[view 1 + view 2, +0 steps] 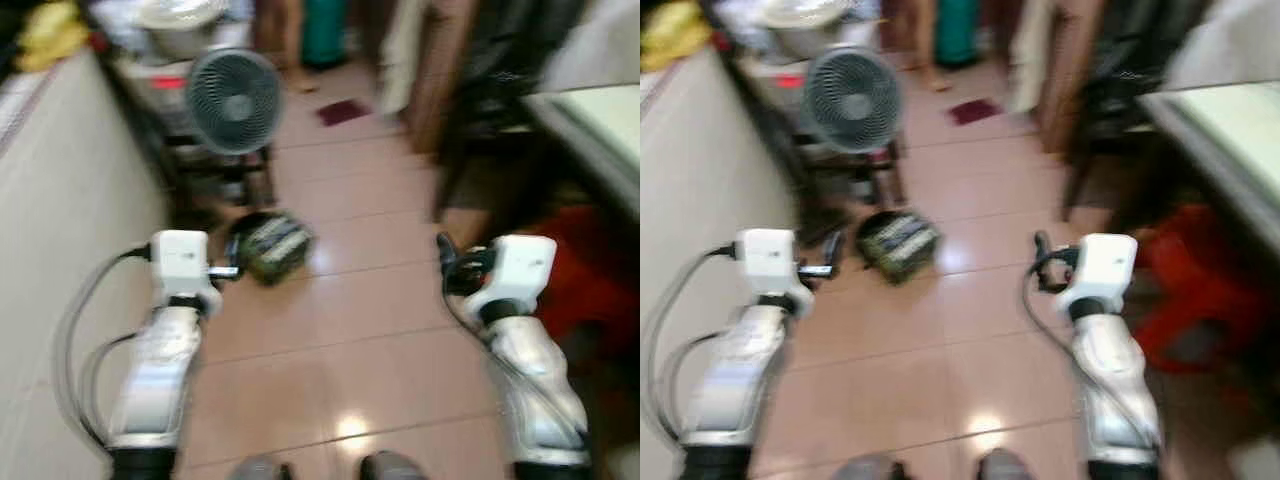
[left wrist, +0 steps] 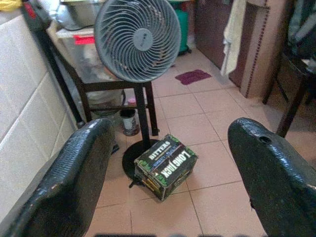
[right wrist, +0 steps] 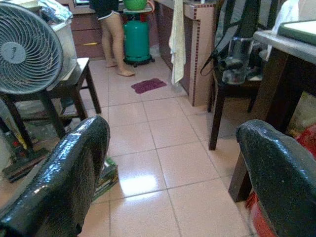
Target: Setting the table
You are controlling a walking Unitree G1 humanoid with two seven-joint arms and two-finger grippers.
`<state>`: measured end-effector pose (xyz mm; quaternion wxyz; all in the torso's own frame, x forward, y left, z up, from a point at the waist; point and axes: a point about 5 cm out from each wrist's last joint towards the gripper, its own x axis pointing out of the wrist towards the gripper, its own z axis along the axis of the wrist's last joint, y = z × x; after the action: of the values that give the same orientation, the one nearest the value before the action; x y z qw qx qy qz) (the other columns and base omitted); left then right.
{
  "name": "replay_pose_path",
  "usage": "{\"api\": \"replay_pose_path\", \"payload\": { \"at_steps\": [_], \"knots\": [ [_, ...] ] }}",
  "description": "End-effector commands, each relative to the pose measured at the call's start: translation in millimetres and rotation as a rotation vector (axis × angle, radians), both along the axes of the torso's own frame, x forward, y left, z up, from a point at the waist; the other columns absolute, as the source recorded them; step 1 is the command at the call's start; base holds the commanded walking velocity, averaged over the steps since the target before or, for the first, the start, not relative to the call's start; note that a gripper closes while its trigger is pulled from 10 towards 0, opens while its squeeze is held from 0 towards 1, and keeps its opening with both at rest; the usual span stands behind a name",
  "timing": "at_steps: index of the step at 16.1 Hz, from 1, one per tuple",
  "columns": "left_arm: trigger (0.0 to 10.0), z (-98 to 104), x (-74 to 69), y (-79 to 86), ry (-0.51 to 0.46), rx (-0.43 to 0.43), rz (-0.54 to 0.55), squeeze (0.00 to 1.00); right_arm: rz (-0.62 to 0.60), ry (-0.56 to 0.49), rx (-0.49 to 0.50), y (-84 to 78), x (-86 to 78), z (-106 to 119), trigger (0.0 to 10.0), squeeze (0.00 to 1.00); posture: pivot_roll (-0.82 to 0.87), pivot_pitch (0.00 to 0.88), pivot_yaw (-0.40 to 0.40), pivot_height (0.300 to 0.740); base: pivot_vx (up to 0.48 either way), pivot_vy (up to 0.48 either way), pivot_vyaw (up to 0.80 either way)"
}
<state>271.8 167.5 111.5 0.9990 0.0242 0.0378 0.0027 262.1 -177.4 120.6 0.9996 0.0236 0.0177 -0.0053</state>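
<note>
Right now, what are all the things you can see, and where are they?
fan: one, grey, on a black stand by the left wall
box: one, green and black, on the floor at the fan's base
can: one, under the stool behind the fan
gas cylinder: one, green, far end of the room
floor mat: one, purple, near the cylinder
towel: one, pale, hanging on a counter end
table: one, pale top, on the right
person: one, bare legs, beside the cylinder
left gripper: one, black, open
right gripper: one, black, open
</note>
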Motion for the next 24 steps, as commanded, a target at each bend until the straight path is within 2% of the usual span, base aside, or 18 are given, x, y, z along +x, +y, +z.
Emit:
{"api": "replay_pose_path", "payload": {
  "at_steps": [1, 3, 6, 13, 24],
  "knots": [
    [10.0, 0.5, -0.4, 0.7, 0.001, -0.006, 0.007, 0.0, -0.001, -0.005, -0.003, -1.8, 0.2, 2.3, 10.0, 0.0, -0.02, 0.064, 0.063, 0.74, 0.0, 0.0, -0.8],
    [10.0, 1.1, -2.3, -1.2, -0.009, -0.043, -0.01, 0.0, -0.005, -0.008, -0.003, -2.8, 1.7, 3.2, 10.0, 0.0, -0.02, 0.062, 0.061, 0.74, 0.0, 0.0, -0.8],
    [10.0, 1.6, -1.9, -1.5, -0.009, -0.04, -0.011, 0.0, -0.009, -0.009, -0.003, -3.0, 2.1, 3.4, 10.0, 0.0, -0.02, 0.063, 0.061, 0.74, 0.0, 0.309, -0.8],
    [10.0, 0.2, -2.0, -3.7, -0.005, -0.061, -0.016, 0.0, -0.017, -0.01, -0.005, -4.8, 2.2, 3.8, 10.0, 0.0, -0.02, 0.069, 0.058, 0.74, 0.0, 0.0, -0.8],
    [10.0, 0.0, -1.1, -5.5, -0.008, -0.061, -0.027, 0.0, -0.027, -0.02, -0.009, -5.2, 2.1, 6.4, 10.0, 0.0, -0.02, 0.067, 0.057, 0.74, 0.0, 0.268, -0.8]
  ]
}}
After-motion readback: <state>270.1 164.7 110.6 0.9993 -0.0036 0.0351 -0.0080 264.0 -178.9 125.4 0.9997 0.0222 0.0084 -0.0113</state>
